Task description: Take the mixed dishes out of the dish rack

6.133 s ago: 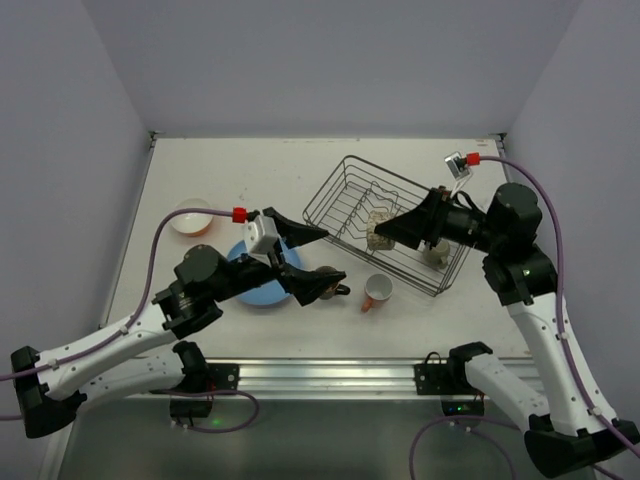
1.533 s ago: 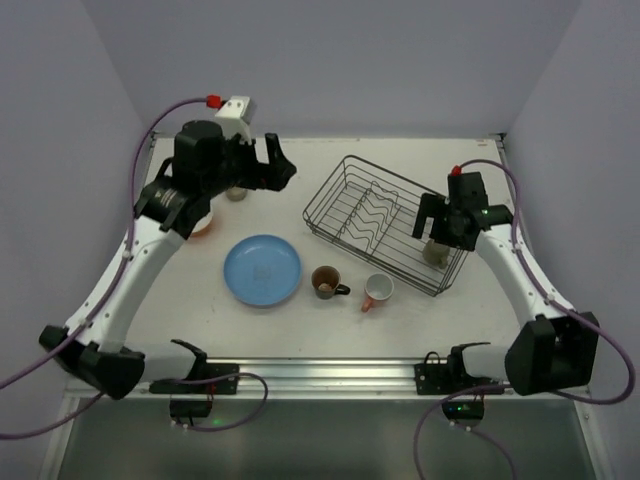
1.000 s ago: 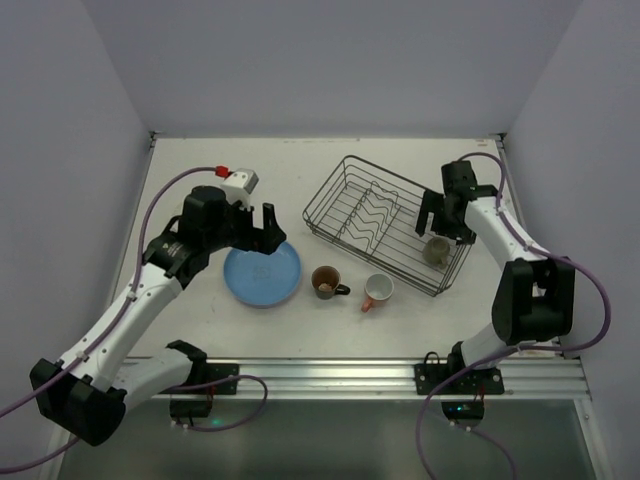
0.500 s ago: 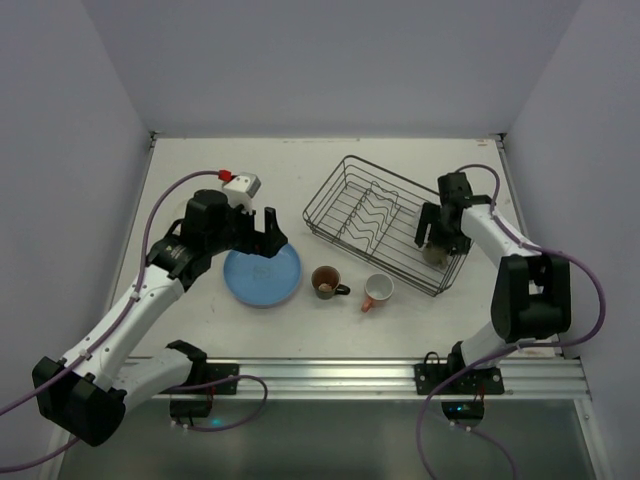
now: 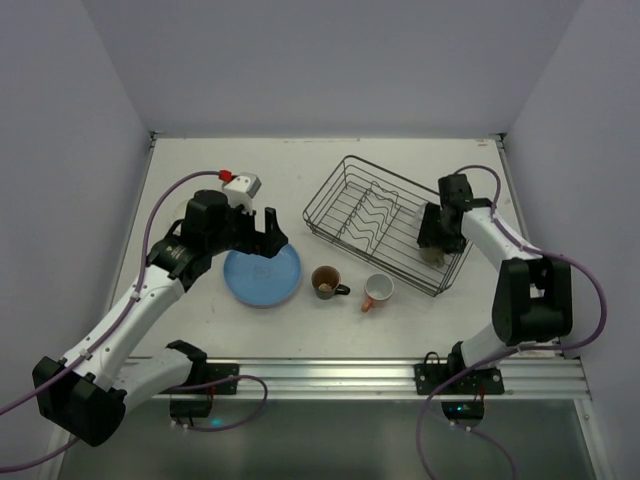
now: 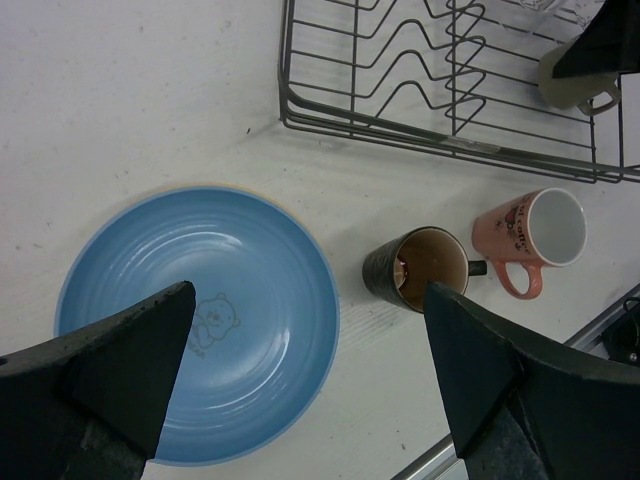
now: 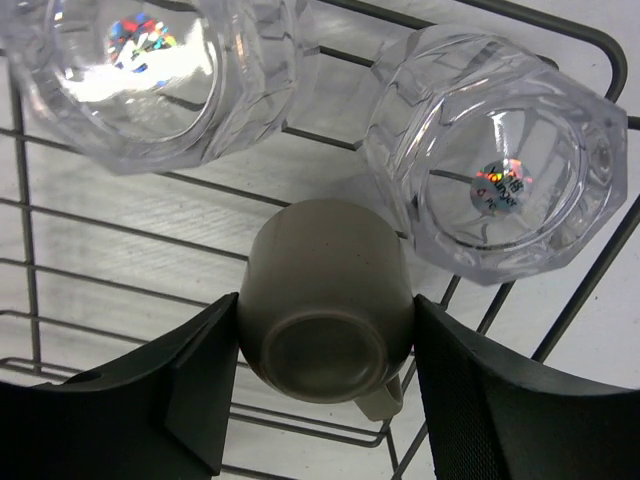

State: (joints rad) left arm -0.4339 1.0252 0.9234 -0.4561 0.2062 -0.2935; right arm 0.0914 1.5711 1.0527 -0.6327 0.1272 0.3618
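Note:
The black wire dish rack [image 5: 372,215] stands at the back right. In its right end an upside-down olive-brown cup [image 7: 325,300] lies beside two clear glasses [image 7: 150,70] [image 7: 500,160]. My right gripper [image 5: 434,240] is down in the rack, and both fingers [image 7: 195,390] press on the cup's sides. My left gripper [image 5: 268,233] is open and empty, hovering over the light blue plate [image 5: 262,273], which also shows in the left wrist view [image 6: 200,320]. A brown mug [image 5: 326,282] and a pink mug [image 5: 377,291] stand on the table in front of the rack.
The rack's wavy dividers [image 6: 420,60] hold nothing. The rack's wire wall [image 7: 590,270] runs close by the cup and the right-hand glass. A metal rail [image 5: 330,375] runs along the table's near edge.
My left arm swung from the back left down over the blue plate. My right gripper came down into the rack's right end and closed round the olive-brown cup.

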